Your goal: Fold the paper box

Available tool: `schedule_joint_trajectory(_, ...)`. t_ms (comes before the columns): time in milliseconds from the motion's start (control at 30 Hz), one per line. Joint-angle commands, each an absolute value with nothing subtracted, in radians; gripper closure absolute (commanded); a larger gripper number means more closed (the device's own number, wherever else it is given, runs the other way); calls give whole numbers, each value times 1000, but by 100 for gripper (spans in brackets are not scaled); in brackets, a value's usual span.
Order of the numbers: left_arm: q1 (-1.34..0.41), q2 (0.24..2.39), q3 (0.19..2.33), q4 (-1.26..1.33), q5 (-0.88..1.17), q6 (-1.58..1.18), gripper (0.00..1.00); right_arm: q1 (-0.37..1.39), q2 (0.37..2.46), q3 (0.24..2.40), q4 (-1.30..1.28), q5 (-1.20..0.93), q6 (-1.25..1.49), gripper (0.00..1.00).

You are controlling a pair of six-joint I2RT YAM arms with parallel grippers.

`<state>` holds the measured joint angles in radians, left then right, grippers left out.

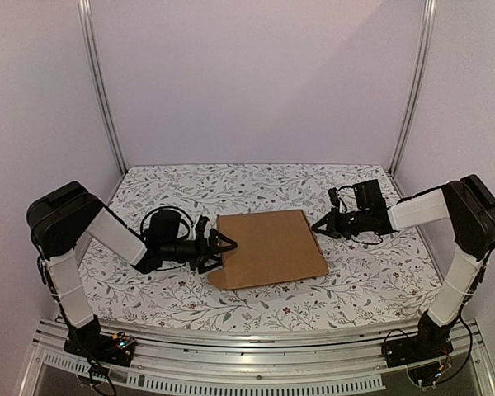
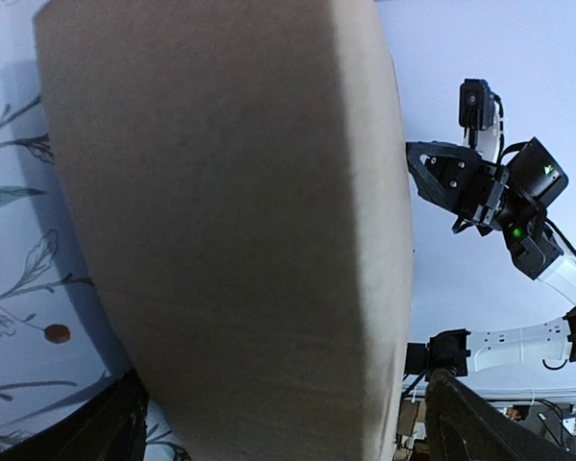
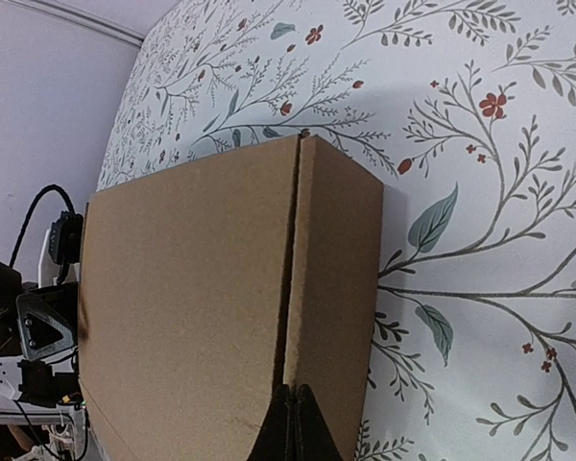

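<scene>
Paper box point(image 1: 271, 247), folded shut; left gripper point(image 1: 224, 248) at its left edge — jaws wide. Right gripper point(image 1: 320, 226) opposite — fingertips point(image 3: 286, 427) pressed together.

On my left wrist camera the paper box point(image 2: 230, 230) is a blur running off top and bottom, with only dark stubs of the left fingers point(image 2: 480, 432) under it. My right wrist camera crops the box's lower end and the right fingers point(image 3: 276, 442) bar their tips.

I find nothing to read in my views: the paper box point(image 1: 271, 246) shows bare brown cardboard, no print or label.
</scene>
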<state>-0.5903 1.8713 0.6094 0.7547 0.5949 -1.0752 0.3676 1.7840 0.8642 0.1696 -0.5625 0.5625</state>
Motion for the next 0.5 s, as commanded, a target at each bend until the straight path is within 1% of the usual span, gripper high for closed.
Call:
schedule_joint_trajectory(0, -579, 1923, 603, 668, 583, -1077, 0, 371, 1809, 810, -56, -416, 528, 100)
schedule_joint_trajectory(367, -584, 1953, 662, 673, 614, -1086, 1, 370, 1795, 813, -84, -393, 510, 100)
schedule_joint_trajectory(467, -579, 1961, 691, 663, 623, -1079, 2, 370, 1794, 815, -90, -390, 504, 100)
